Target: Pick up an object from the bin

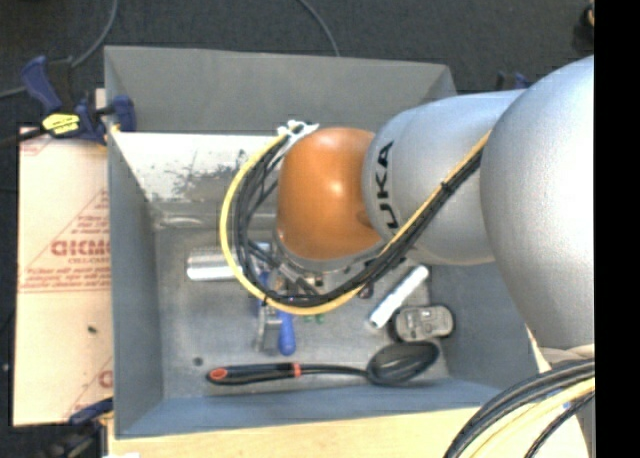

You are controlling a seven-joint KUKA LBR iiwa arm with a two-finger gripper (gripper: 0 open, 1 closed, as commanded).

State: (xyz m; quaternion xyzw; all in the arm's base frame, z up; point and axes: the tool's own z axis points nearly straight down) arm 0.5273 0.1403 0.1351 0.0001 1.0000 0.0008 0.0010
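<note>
My gripper [272, 324] reaches down below the orange wrist cover, near the middle of the bin floor. A small blue piece [287, 336] lies right beside its tip; whether it is gripped is hidden. Just in front of the gripper lies a long black spoon [330, 372] with a red-and-black handle, its bowl pointing right. A silvery white cylinder [213, 268] lies to the gripper's left, apart from it.
A white marker-like stick [398, 296] lies slanted at the right, and next to it sits a grey oval object [425, 322]. The arm and its cables cover the bin's middle and right. Bare floor shows at the front left.
</note>
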